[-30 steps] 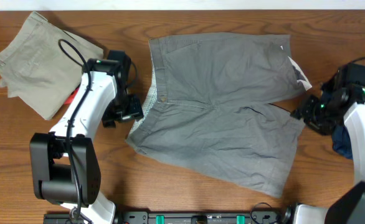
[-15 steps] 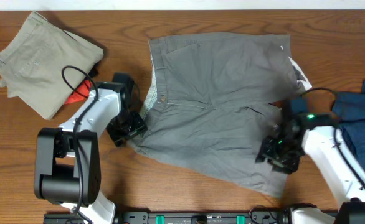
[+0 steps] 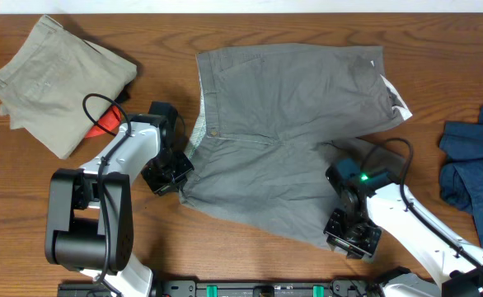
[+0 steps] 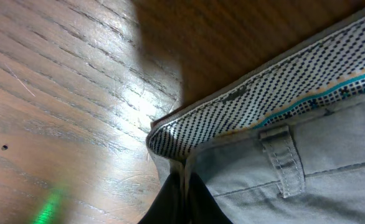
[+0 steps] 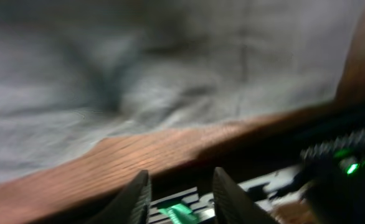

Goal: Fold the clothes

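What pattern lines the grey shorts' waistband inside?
Waistband: dark dots on white, teal stripe; left wrist view.

The right wrist view is smeared with blur: the grey shorts are a soft wash, and whether the right end effector touches anything I can't tell. The left end effector is cut off by the bottom edge where it pinches the waistband. An orange-red scrap lies half hidden under the left arm. The navy garment runs off the right edge.

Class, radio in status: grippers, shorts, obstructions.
Left gripper shut on grey shorts, waistband corner. Right gripper open by lower hem. Khaki shorts, navy clothes off aside.
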Tool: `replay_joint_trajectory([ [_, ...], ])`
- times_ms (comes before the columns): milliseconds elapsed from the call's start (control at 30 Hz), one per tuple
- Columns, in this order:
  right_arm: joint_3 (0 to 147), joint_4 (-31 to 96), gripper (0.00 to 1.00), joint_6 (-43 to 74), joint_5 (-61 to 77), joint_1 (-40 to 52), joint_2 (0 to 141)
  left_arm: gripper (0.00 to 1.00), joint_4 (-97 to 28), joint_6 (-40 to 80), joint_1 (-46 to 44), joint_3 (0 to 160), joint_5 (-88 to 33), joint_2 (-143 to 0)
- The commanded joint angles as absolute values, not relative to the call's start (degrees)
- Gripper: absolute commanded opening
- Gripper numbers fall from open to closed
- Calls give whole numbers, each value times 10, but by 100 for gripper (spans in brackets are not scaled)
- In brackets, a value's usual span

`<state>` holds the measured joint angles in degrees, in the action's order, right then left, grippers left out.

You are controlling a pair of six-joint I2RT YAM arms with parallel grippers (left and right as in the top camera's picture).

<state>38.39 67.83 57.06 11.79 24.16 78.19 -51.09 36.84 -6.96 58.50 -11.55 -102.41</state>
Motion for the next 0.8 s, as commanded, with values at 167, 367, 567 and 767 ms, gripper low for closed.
replay_joint_trajectory([
  [167,355,619,27,873,112,253,775,6,-517,349,-68,582,-114,-1022],
  [367,350,529,57,904,91,253,775,6,-517,339,-68,582,-114,-1022],
  [567,334,551,66,953,45,253,775,6,-517,339,-68,582,-114,-1022],
  [767,282,566,60,984,106,253,775,7,-517,339,-68,582,-114,-1022],
])
